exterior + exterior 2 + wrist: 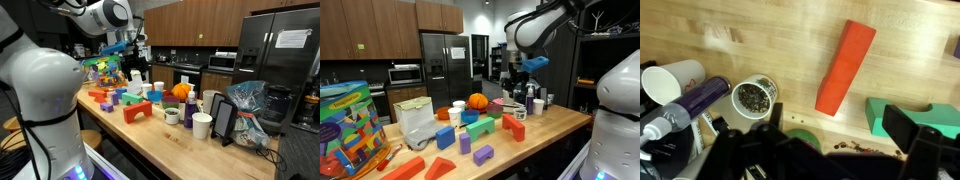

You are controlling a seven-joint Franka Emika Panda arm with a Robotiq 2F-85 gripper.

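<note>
My gripper enters the wrist view from the bottom, jaws wide apart, with nothing between them. It hangs well above the wooden table. Below it lie a long orange-red block, a teal block by the right finger, and a small cup of dark grains to the left. A green round thing shows partly behind the gripper body, with dark crumbs scattered beside it. In the second exterior view the gripper hovers by the purple bottle and cups.
A white paper cup and a purple bottle lie at the left in the wrist view. An orange pumpkin, a red arch block, a colourful toy box, a dark tablet and a plastic bag crowd the table.
</note>
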